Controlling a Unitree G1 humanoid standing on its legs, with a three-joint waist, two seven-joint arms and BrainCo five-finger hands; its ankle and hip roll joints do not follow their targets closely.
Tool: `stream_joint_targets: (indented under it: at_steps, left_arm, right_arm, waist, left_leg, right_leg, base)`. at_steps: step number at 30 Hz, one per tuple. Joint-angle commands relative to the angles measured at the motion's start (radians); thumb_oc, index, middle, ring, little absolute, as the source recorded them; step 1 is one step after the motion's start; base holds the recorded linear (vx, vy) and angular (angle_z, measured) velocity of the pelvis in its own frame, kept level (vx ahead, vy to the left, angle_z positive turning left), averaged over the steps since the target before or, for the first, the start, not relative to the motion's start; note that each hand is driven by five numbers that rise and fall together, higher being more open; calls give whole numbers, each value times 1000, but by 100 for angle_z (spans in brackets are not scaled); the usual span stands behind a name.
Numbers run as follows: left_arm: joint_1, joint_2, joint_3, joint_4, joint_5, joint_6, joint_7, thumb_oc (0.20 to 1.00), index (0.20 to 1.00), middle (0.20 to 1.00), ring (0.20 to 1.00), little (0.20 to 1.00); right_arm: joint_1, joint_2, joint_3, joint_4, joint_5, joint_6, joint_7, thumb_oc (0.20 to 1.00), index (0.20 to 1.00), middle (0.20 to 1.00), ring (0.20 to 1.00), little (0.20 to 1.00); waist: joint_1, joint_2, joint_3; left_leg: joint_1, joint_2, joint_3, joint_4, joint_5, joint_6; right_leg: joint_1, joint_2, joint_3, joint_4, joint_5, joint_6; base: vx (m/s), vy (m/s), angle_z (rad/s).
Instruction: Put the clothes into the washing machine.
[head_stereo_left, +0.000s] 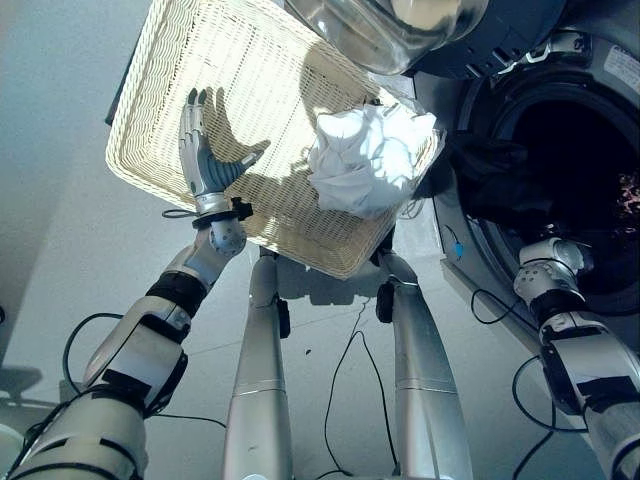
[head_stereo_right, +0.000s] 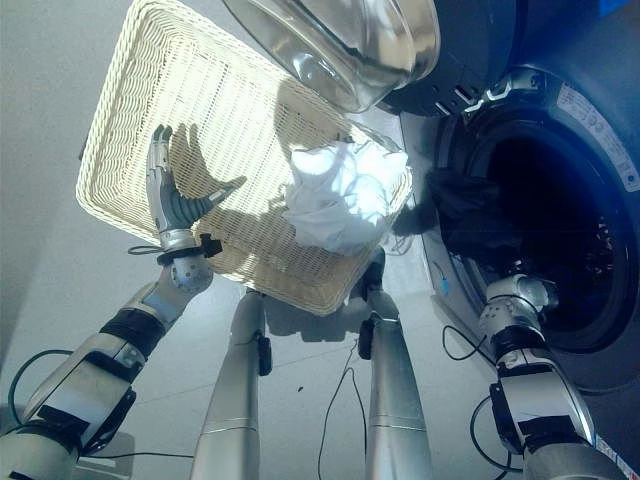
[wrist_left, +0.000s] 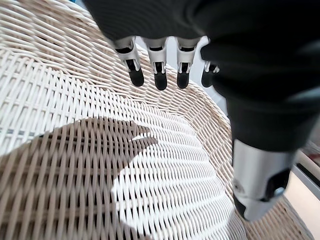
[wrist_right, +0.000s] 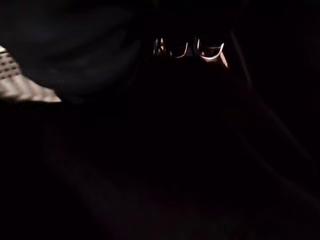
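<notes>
A crumpled white cloth (head_stereo_left: 365, 160) lies in the right corner of a cream wicker basket (head_stereo_left: 130, 120), close to the washing machine. My left hand (head_stereo_left: 205, 165) hovers open over the basket's left part, fingers straight and thumb spread, holding nothing; its fingertips (wrist_left: 160, 75) show above the bare weave (wrist_left: 100, 150). A dark garment (head_stereo_left: 490, 175) hangs over the left edge of the washing machine's drum opening (head_stereo_left: 580, 160). My right arm (head_stereo_left: 545, 265) reaches into that dark drum, where the hand is lost in shadow.
The machine's round glass door (head_stereo_left: 390, 30) stands swung open above the basket's far right corner. The basket sits raised above pale floor (head_stereo_left: 60, 230), tight against the machine's front.
</notes>
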Motion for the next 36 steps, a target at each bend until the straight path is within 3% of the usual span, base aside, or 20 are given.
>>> stream_joint_targets:
  at_steps: [1, 3, 5, 7, 8, 12, 17, 18, 19, 20, 21, 22, 24, 25, 27, 34, 36]
  left_arm:
    - [-24, 10, -6, -15, -13, -37, 6, 1000, 1000, 1000, 1000, 1000]
    - [-19, 26, -18, -23, -17, -35, 3, 1000, 1000, 1000, 1000, 1000]
    - [12, 55, -31, -56, -3, -32, 3, 1000, 1000, 1000, 1000, 1000]
    - [20, 62, -30, -62, 1, -33, 3, 1000, 1000, 1000, 1000, 1000]
    - [55, 90, -25, -97, 4, -43, -8, 1000, 1000, 1000, 1000, 1000]
    - [77, 120, -17, -108, -7, -65, -34, 1000, 1000, 1000, 1000, 1000]
    - [39, 141, -23, -81, -51, -90, -98, 1000, 1000, 1000, 1000, 1000]
    - [29, 135, -33, -75, -60, -105, -137, 1000, 1000, 1000, 1000, 1000]
    - [25, 135, -36, -75, -59, -106, -141, 1000, 1000, 1000, 1000, 1000]
    - [16, 134, -46, -77, -53, -102, -149, 1000, 1000, 1000, 1000, 1000]
    - [9, 134, -54, -79, -53, -99, -153, 1000, 1000, 1000, 1000, 1000]
    - [-3, 131, -71, -90, -62, -85, -153, 1000, 1000, 1000, 1000, 1000]
    - [-10, 132, -74, -91, -71, -81, -158, 1000, 1000, 1000, 1000, 1000]
    - [-24, 126, -82, -86, -98, -74, -163, 1000, 1000, 1000, 1000, 1000]
    - [-37, 119, -82, -84, -110, -66, -170, 1000, 1000, 1000, 1000, 1000]
    - [-53, 78, -53, -81, -159, -53, -156, 1000, 1000, 1000, 1000, 1000]
    - [-44, 69, -38, -87, -159, -54, -149, 1000, 1000, 1000, 1000, 1000]
  right_arm:
    - [15, -160, 2, 40, 122, -21, -4, 200, 200, 200, 200, 200]
    - [-17, -205, 8, 44, 142, -33, -26, 200, 200, 200, 200, 200]
    - [-60, -289, 19, 39, 156, -100, -71, 200, 200, 200, 200, 200]
    - [-66, -302, 22, 33, 154, -114, -80, 200, 200, 200, 200, 200]
    - [-76, -370, 10, -11, 106, -145, -124, 200, 200, 200, 200, 200]
    - [-80, -446, -4, -41, 32, -118, -167, 200, 200, 200, 200, 200]
    - [-115, -491, 24, 23, 41, 7, -93, 200, 200, 200, 200, 200]
    - [-127, -478, 54, 52, -1, 75, -66, 395, 395, 395, 395, 395]
    - [-132, -478, 63, 55, -4, 85, -62, 555, 555, 555, 555, 555]
    - [-144, -475, 87, 59, -10, 120, -41, 909, 909, 909, 909, 909]
    - [-155, -470, 106, 64, -33, 154, -37, 1000, 1000, 1000, 1000, 1000]
    - [-169, -453, 142, 67, -125, 210, -4, 1000, 1000, 1000, 1000, 1000]
    - [-175, -445, 158, 64, -144, 226, -2, 1000, 1000, 1000, 1000, 1000]
    - [-184, -415, 193, 57, -284, 263, 8, 1000, 1000, 1000, 1000, 1000]
    - [-196, -390, 211, 50, -301, 268, -2, 1000, 1000, 1000, 1000, 1000]
    - [-147, -273, 278, -128, -739, 309, -67, 1000, 1000, 1000, 1000, 1000]
    - [-110, -246, 285, -210, -790, 334, -96, 1000, 1000, 1000, 1000, 1000]
  waist:
    - [3, -2, -19]
    - [7, -7, -19]
    - [12, -21, -19]
    - [12, -24, -19]
    - [7, -37, -19]
    - [2, -52, -19]
    - [2, -59, -19]
    - [8, -55, -19]
    - [9, -54, -19]
    - [11, -52, -19]
    - [13, -49, -19]
    - [18, -42, -19]
    - [19, -40, -19]
    - [23, -33, -19]
    - [23, -29, -19]
    - [12, -9, -19]
    - [6, -8, -19]
  left_leg:
    - [-27, -89, 30, 120, -110, 50]
    - [-27, -89, 22, 125, -115, 49]
    - [-27, -87, 8, 129, -122, 50]
    - [-26, -88, 6, 129, -123, 50]
    - [-18, -83, 1, 121, -126, 49]
    - [1, -75, 1, 107, -127, 49]
    - [-5, -84, -3, 113, -117, 56]
    - [6, -83, -5, 115, -127, 56]
    - [6, -85, -6, 115, -127, 56]
    - [5, -88, -7, 115, -126, 58]
    - [3, -90, -7, 115, -126, 58]
    - [-1, -96, -9, 115, -124, 61]
    - [-2, -99, -10, 116, -124, 62]
    - [-3, -102, -7, 119, -123, 65]
    - [-6, -103, -5, 121, -125, 65]
    - [-21, -105, 18, 120, -123, 67]
    - [-20, -105, 25, 114, -122, 67]
  right_leg:
    - [83, 62, -57, -277, 232, 81]
    - [87, 62, -61, -280, 233, 83]
    - [94, 63, -70, -285, 237, 85]
    - [96, 63, -72, -287, 238, 86]
    - [106, 65, -74, -298, 240, 88]
    - [125, 66, -76, -307, 238, 89]
    - [120, 60, -81, -301, 243, 84]
    - [131, 60, -83, -298, 234, 85]
    - [131, 59, -84, -299, 234, 85]
    - [130, 58, -85, -301, 236, 84]
    - [128, 57, -86, -301, 237, 84]
    - [125, 54, -88, -301, 238, 84]
    - [124, 53, -88, -301, 239, 84]
    - [121, 51, -90, -297, 239, 83]
    - [118, 50, -91, -295, 236, 83]
    - [94, 46, -83, -284, 228, 84]
    - [90, 47, -80, -284, 224, 84]
  base:
    - [2, -71, 0]
    - [-1, -86, 0]
    - [-1, -124, 1]
    - [-4, -59, 0]
    - [-10, -44, 0]
    - [-4, -6, -5]
    - [0, 0, 0]
    - [0, 0, 0]
    - [0, 0, 0]
    - [0, 0, 0]
    - [0, 0, 0]
    - [0, 0, 0]
    - [4, 3, 2]
    - [7, 7, 4]
    - [4, 14, 6]
    - [-16, 42, 4]
    - [-22, 55, 2]
